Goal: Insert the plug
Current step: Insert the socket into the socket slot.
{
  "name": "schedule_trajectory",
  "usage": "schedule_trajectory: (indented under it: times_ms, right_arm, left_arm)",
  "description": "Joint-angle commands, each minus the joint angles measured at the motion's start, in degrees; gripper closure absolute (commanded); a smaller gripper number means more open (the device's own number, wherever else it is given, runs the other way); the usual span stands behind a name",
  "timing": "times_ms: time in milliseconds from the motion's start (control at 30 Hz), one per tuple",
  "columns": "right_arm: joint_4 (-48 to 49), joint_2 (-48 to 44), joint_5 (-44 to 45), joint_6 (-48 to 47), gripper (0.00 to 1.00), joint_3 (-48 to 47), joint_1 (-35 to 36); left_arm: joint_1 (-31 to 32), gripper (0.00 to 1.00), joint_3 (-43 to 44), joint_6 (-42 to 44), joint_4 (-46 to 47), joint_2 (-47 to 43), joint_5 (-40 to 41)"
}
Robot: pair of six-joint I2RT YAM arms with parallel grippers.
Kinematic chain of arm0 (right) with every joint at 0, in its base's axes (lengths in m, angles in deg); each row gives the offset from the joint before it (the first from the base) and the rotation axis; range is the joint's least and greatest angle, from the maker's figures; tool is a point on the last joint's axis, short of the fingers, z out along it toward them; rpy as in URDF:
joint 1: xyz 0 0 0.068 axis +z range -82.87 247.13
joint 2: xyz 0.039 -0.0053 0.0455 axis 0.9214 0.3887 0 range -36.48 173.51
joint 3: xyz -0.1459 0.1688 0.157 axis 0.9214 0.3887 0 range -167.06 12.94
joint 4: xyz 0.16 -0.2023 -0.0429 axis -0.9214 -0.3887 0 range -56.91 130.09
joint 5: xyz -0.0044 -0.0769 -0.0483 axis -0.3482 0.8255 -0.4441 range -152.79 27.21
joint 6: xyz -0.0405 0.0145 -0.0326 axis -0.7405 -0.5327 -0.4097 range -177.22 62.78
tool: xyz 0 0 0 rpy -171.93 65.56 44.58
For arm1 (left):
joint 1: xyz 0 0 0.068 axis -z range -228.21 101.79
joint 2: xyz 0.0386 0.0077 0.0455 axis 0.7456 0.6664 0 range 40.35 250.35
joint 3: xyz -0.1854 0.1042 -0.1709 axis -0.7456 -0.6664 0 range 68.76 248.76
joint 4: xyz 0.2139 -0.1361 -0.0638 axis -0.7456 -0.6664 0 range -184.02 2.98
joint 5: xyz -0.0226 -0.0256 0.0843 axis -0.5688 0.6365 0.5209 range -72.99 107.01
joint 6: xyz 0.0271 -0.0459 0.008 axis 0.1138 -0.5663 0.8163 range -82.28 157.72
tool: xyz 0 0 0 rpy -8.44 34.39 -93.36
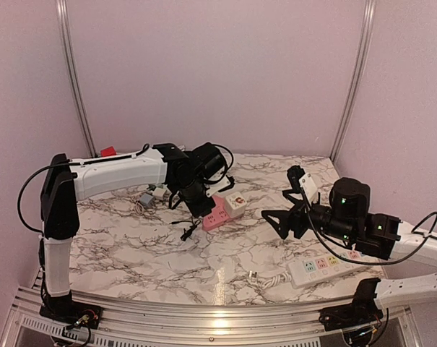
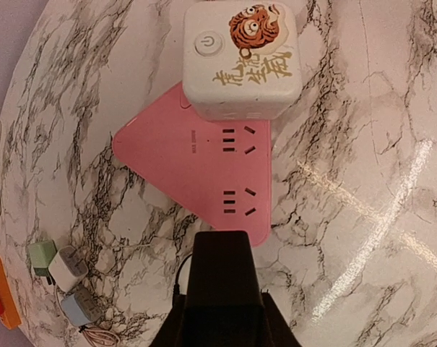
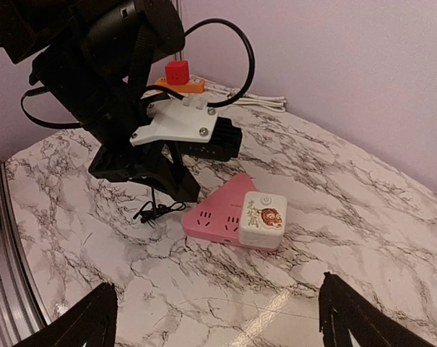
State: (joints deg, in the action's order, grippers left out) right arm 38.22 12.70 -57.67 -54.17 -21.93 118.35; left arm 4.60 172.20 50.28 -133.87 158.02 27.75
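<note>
Two arms reach over the white marble-patterned table [image 1: 131, 249], and only one of them is busy at the sockets. Your left gripper [image 1: 196, 206] points down at the near corner of the pink triangular power strip [image 2: 182, 163]. Its fingers are drawn close together around a dark block that appears to be the black plug [image 2: 219, 249]. The wrist view is too dark there for you to separate plug from finger. A thin black cable [image 3: 157, 212] trails from that tip and lies looped on the table just beside the pink strip. The plug sits above the strip's corner, short of the nearest row of slots, and you cannot tell whether it touches the plastic.

A white cube socket with a tiger print [image 2: 240, 61] stands at the far side of the pink strip, overlapping its edge. Three small chargers [image 2: 66, 271], green, white and grey-blue, lie together well to the left.

Your right gripper [image 3: 218, 282] hangs well apart from the strip with its fingers spread wide and nothing between them. A long white power strip with coloured sockets [image 1: 323, 266] lies near the right arm's base. An orange strip carrying a red cube [image 3: 178, 76] rests at the far edge by the wall.
</note>
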Motion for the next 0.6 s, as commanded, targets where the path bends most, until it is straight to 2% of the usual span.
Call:
schedule_trajectory:
  times_ms: [0,567]
  right_arm:
    - [0.2,0.1,0.6,0.8,0.09,0.0,-0.3]
    - [0.1,-0.4,-0.5,1.1,0.01,0.7,-0.3]
  left_arm:
    - [-0.3,1.0,2.8,1.3,-2.2,1.9,0.8]
    - [-0.3,1.0,5.7,2.1,-2.1,6.0,0.0]
